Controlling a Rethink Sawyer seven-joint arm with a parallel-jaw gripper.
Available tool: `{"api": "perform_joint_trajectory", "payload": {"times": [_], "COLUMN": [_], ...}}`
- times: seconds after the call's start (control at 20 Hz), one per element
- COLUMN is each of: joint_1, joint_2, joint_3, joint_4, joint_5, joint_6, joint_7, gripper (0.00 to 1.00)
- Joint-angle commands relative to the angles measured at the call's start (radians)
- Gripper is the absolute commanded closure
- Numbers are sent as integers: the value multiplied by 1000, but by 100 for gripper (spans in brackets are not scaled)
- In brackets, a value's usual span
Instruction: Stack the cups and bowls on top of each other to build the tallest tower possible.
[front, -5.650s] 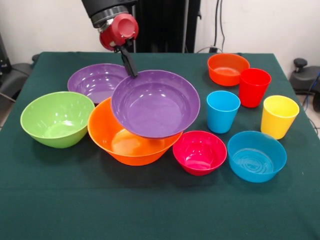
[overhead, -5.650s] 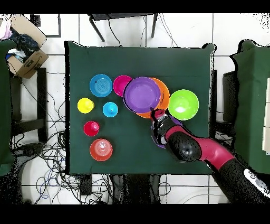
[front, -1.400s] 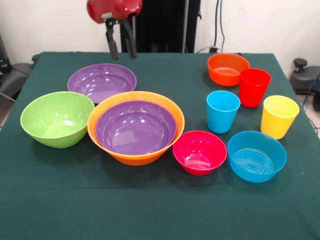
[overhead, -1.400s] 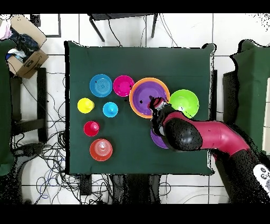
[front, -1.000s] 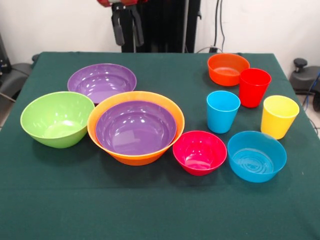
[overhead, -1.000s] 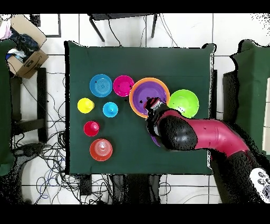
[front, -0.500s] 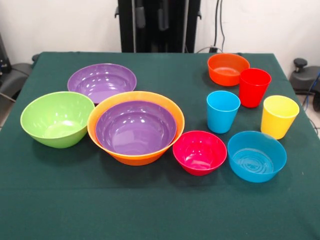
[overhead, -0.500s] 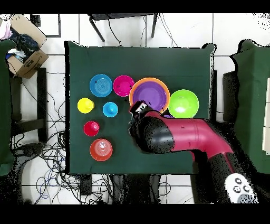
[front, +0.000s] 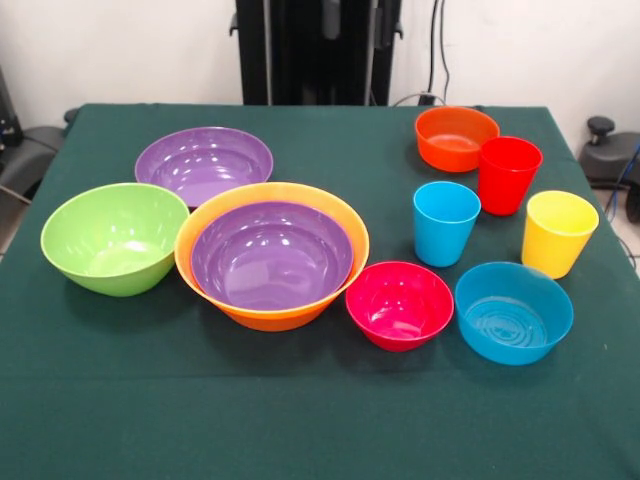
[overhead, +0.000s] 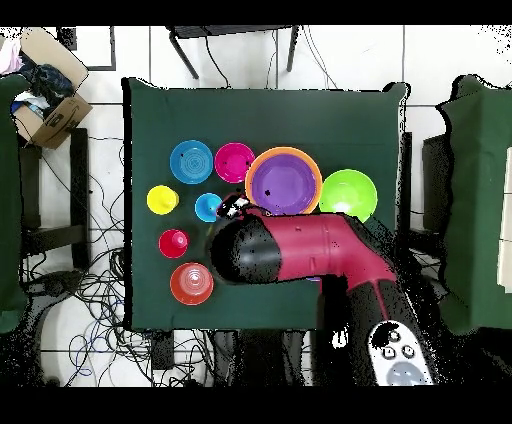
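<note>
Hovering near the blue cup, the hand hides its grip, cannot tell. One purple bowl sits nested in the large orange bowl; the next piece, at ten o'clock, awaits grasping.

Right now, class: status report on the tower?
Gripper over table near blue plastic cup, state unclear. Purple plastic bowl nested in large orange bowl. Nothing else stacked. No obstruction.

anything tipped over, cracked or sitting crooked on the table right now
Nothing stands out. Every bowl and cup sits upright on the green cloth. One purple bowl rests level inside the large orange bowl; the other purple bowl stands apart. No visible cracks or spills.
</note>
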Motion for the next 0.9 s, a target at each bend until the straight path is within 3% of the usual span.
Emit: {"api": "perform_joint_trajectory", "payload": {"times": [0.05, 0.3, 0.6, 0.9], "joint_1": [172, 259, 334, 345], "joint_2": [191, 326, 404, 515], "joint_3": [-181, -244, -296, -329], "joint_4": [-193, -308, -423, -522], "joint_5": [-34, 27, 98, 140], "joint_6": [133, 127, 206, 182], "joint_7": [346, 372, 410, 394], "gripper": [0, 0, 0, 0]}}
